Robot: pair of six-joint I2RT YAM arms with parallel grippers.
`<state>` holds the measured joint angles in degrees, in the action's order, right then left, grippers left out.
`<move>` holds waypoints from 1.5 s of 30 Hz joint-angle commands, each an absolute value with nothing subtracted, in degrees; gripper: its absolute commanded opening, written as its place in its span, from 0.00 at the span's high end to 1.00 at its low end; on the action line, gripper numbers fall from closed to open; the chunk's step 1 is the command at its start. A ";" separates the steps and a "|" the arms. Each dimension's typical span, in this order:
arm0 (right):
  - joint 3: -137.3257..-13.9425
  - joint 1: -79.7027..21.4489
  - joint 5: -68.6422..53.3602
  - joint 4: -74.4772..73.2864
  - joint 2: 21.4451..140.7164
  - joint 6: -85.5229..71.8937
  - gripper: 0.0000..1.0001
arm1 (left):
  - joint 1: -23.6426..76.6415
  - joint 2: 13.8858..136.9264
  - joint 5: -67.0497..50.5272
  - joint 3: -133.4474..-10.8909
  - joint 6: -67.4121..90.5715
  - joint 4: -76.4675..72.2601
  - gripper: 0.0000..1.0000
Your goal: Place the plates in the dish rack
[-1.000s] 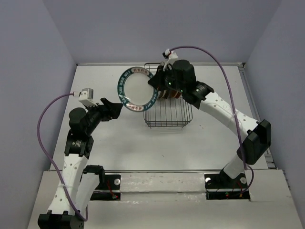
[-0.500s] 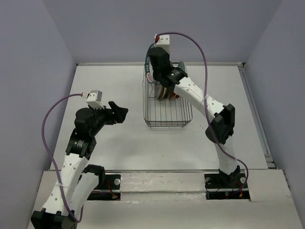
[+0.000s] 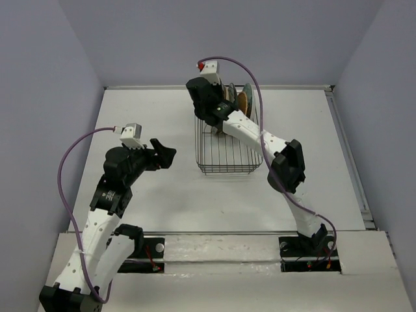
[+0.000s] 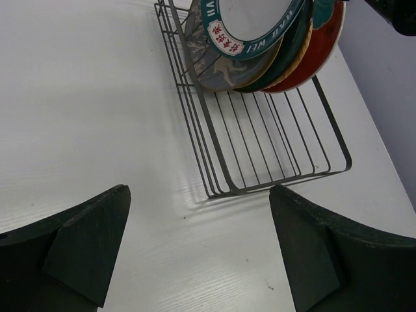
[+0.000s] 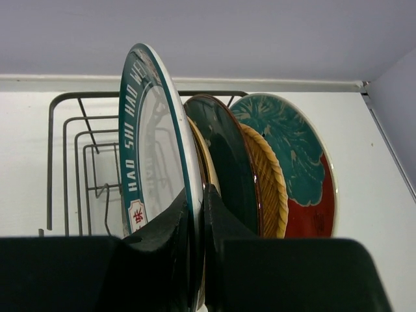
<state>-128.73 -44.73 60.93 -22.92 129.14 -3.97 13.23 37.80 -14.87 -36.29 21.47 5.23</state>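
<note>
**Right claw pinching a plate in the rack**

The right claw [image 5: 197, 214] is clenched on the rim of the white plate [image 5: 153, 149], which stands upright at the far end of the dish rack [image 4: 203, 133]; beside it in the rack stand a dark teal plate [image 5: 227, 162], a wooden plate [image 5: 266, 182] and a teal-and-red plate [image 5: 299, 175]; the left claw [image 4: 198, 244] hangs released, jaws wide, left of the rack above the surface [image 4: 78, 97].

The work surface is a white table [image 3: 169, 195] with a faint wood-grain finish. Three plain, pale lavender-grey walls enclose it: a back wall [image 3: 214, 39], a left wall [image 3: 39, 97] and a right wall [image 3: 390, 97]. A low white rim [image 3: 143, 86] lines the far edge. A pale panel [image 3: 221, 279] adjoins the near edge. Lighting is even and diffuse; shadows are soft.
</note>
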 commanded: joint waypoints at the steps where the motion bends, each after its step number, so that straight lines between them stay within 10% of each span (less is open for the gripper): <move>1: -127.53 -45.26 65.74 -20.13 126.21 -5.18 0.93 | 13.80 37.88 -14.59 -38.94 20.48 4.04 0.01; 14: -123.21 -45.88 54.85 -22.67 129.63 -15.20 0.89 | 13.54 38.50 -14.41 -38.58 20.74 3.69 0.01; 18: -123.22 -45.88 51.86 -23.91 126.67 -16.87 0.25 | 13.19 38.58 -14.06 -38.50 20.92 3.60 0.01; 24: -117.79 -46.41 43.61 -21.89 113.14 -16.00 0.02 | 11.43 39.02 -15.12 -37.97 21.36 2.73 0.01; 31: -97.15 -46.41 26.91 -12.32 88.30 -14.59 0.00 | 9.58 38.50 -15.38 -37.44 20.66 1.58 0.01; 45: -47.74 -46.41 42.96 -9.32 27.88 -16.08 0.00 | 9.67 34.45 -18.55 -38.75 25.57 -4.92 0.01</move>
<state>-53.76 -46.22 35.64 -11.31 37.93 -14.37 9.82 35.90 -16.67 -36.36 23.73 1.17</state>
